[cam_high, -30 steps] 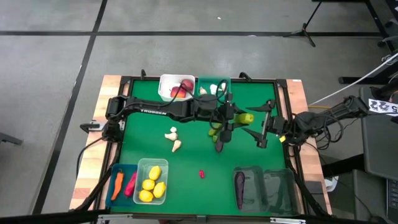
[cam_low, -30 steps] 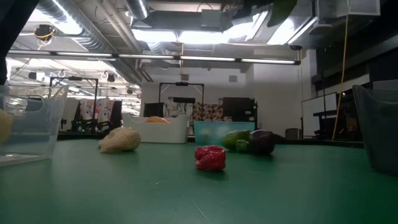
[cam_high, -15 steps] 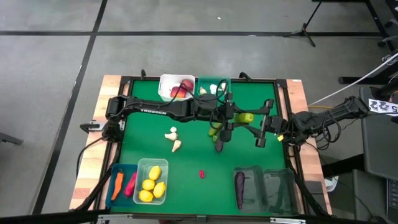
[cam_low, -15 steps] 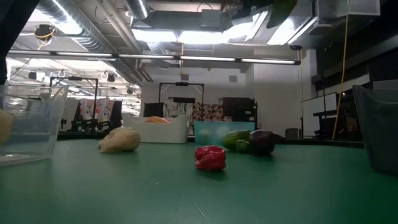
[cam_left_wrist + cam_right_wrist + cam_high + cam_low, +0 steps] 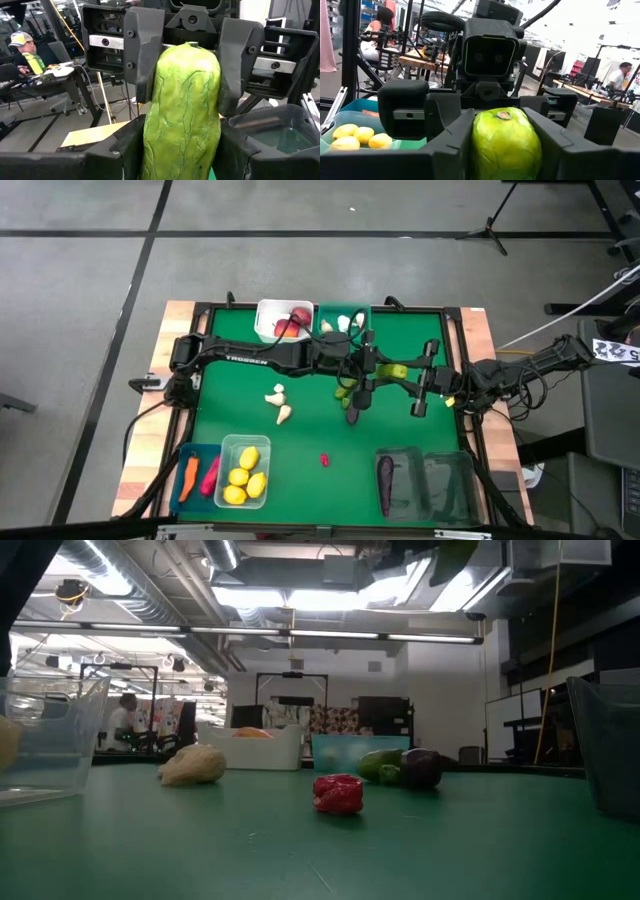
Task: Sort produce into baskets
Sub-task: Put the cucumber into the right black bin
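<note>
A green cucumber (image 5: pixel 398 369) hangs level in the air above the mat's right half, held between both grippers. My left gripper (image 5: pixel 390 368) reaches in from the left and is shut on its left part. My right gripper (image 5: pixel 407 372) comes from the right and is shut on its right end. More produce lies on the mat: two white garlic pieces (image 5: pixel 280 404), a green piece and a purple eggplant (image 5: pixel 350 405) under the left arm, and a small red piece (image 5: pixel 324 459). My left gripper pinches the cucumber's two long sides (image 5: pixel 150 145) between its two fingers, level, from the table's left, fingers along it. The cucumber is lifted clear and sticks out past the fingertips. My right gripper pinches the cucumber's other end (image 5: pixel 505 125) between its two fingers (image 5: pixel 452 145), level, from the table's right. In the left wrist view its fingers (image 5: pixel 145 55) flank the far end. The cucumber stays clear of the mat.
At the far edge stand a white basket (image 5: pixel 268 310) with red apples and a teal basket (image 5: pixel 330 312). Along the near edge are a blue basket (image 5: pixel 183 452), a pale green one (image 5: pixel 228 450) with lemons, and two dark ones (image 5: pixel 430 480), one holding an eggplant.
My right gripper has shut from wide open onto the cucumber's right end, staying in place. My left gripper and the cucumber have kept still.
</note>
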Available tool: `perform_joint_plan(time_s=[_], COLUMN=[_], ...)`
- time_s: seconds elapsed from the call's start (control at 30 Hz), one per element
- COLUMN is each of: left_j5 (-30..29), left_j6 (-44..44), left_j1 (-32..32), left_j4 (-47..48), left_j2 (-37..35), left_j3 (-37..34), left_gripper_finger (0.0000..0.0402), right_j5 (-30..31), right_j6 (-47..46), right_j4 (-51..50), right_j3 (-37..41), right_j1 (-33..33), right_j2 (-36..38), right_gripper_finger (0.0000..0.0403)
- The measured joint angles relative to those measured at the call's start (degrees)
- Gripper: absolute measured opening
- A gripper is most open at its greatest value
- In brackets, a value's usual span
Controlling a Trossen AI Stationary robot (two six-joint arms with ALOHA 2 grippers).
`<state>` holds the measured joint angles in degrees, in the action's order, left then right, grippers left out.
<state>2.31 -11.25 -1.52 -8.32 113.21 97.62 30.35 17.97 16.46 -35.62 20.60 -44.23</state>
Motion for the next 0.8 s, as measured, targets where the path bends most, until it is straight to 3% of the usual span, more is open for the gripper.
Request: perform_joint_plan(time_s=[0.23,0.4,0.53,0.67,0.8], left_j5=[-0.75,-7.42,-11.48,-11.67,-11.62], left_j6=[-1.58,-1.88,-1.22,1.32,3.37], left_j1=[-0.02,-0.06,-0.80,-1.44,-1.50], left_j4=[4.56,14.20,24.61,35.23,40.48], left_j2=[-0.07,-0.53,-0.66,-0.66,-0.66], left_j3=[0.00,0.00,0.00,0.00,-0.02], left_gripper_finger=[0.0219,0.0263,0.0282,0.0284,0.0285], right_j5=[0.01,0.56,5.15,7.78,4.19], right_j6=[-1.24,-1.22,-2.85,-13.85,-35.87], right_j4=[-0.34,-0.39,-3.30,-14.26,-31.67], right_j3=[0.00,0.00,0.00,-0.02,-0.18], right_j1=[0.00,0.00,0.00,0.15,3.02], right_j2=[0.01,0.00,0.62,3.04,7.64], right_gripper_finger=[0.0154,0.0140,0.0150,0.0158,0.0152])
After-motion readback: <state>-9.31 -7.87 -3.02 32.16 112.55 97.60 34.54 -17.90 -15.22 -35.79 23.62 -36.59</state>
